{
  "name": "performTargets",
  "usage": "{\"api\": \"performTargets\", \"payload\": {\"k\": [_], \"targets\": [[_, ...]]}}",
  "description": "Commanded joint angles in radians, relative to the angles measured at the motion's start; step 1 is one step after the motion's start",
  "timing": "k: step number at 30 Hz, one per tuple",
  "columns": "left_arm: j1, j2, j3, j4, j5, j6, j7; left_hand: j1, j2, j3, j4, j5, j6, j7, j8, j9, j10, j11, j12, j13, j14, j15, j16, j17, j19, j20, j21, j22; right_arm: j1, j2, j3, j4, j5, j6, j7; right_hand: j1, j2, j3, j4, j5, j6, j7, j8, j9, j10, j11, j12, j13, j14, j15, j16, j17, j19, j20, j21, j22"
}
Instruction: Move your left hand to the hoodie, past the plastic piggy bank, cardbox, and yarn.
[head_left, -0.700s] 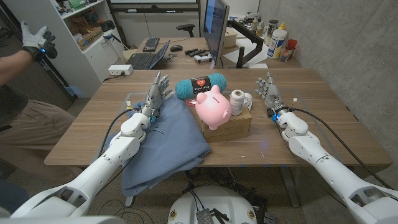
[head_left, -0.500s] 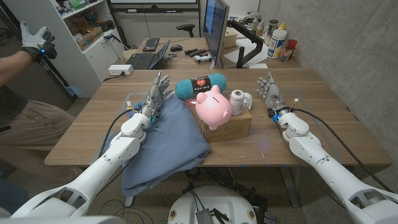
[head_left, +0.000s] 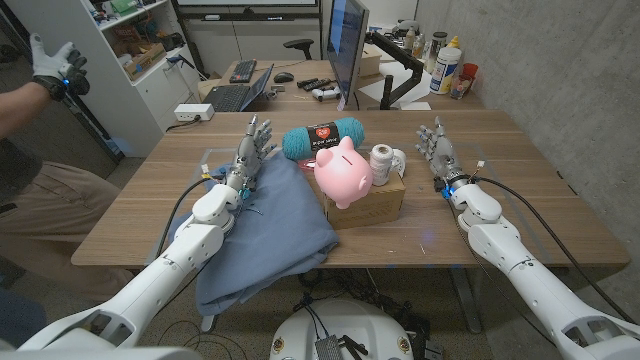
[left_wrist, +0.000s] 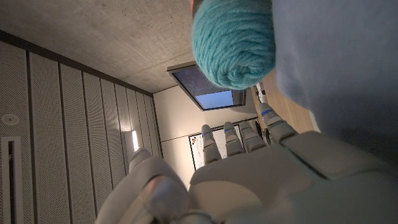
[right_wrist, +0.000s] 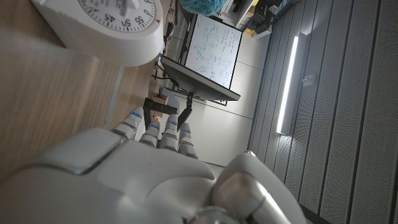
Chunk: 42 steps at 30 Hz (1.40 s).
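Hovering over the blue hoodie's (head_left: 270, 225) far left edge, the left hand (head_left: 250, 150) holds nothing, fingers spread, beside the teal yarn (head_left: 322, 139); the right hand (head_left: 437, 150) likewise empty.

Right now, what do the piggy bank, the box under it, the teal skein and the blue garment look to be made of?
Piggy bank: smooth pink plastic, judging by its soft sheen. Box: plain brown cardboard, matte with sharp folded edges. Skein: fuzzy teal yarn, its wound strands clear in the left wrist view. Hoodie: soft blue fabric, probably cotton knit, lying in loose folds.
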Motion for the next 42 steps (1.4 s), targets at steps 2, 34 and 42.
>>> {"api": "performTargets", "payload": {"k": [2,34,42], "targets": [[0.031,0.024,-0.013,-0.059,0.030,-0.015,0.022,0.010,-0.001,0.000,-0.010,0.001,0.005,-0.001,0.005,0.006,0.007,-0.002,0.007,0.005,-0.007,0.002,-0.001,0.003,-0.006,-0.002,0.002,0.003,-0.026,0.014,0.036,-0.023,-0.028,-0.002,0.010,0.009,0.005,0.001,0.002,0.006,0.011,0.001,0.005,0.005,0.012,0.000,0.005,0.003,-0.007,0.002,0.006,0.005,0.004,0.010,-0.001,0.003],[0.105,0.109,-0.030,-0.235,0.324,0.014,0.204,0.022,0.005,0.001,-0.015,-0.007,-0.014,-0.005,-0.005,0.005,-0.021,-0.010,-0.003,0.004,-0.068,-0.025,-0.009,0.002,-0.084,-0.010,-0.014,0.000,-0.029,0.010,0.062,-0.033,-0.043,-0.023,0.001,0.015,0.010,0.004,-0.002,0.006,0.012,0.000,0.005,0.005,0.011,0.001,0.004,0.003,-0.014,0.005,0.004,0.005,0.002,0.013,-0.013,0.003],[0.140,0.120,-0.038,-0.287,0.393,0.043,0.239,0.024,0.005,0.001,-0.016,-0.007,-0.017,-0.006,-0.006,0.005,-0.027,-0.006,-0.004,0.004,-0.079,-0.018,-0.010,0.002,-0.094,-0.009,-0.014,0.000,-0.024,0.005,0.061,-0.020,-0.045,-0.020,0.017,0.016,0.010,0.005,-0.003,0.006,0.011,0.000,0.005,0.005,0.011,0.002,0.004,0.003,-0.016,0.006,0.003,0.005,0.003,0.012,-0.015,0.003]]}}
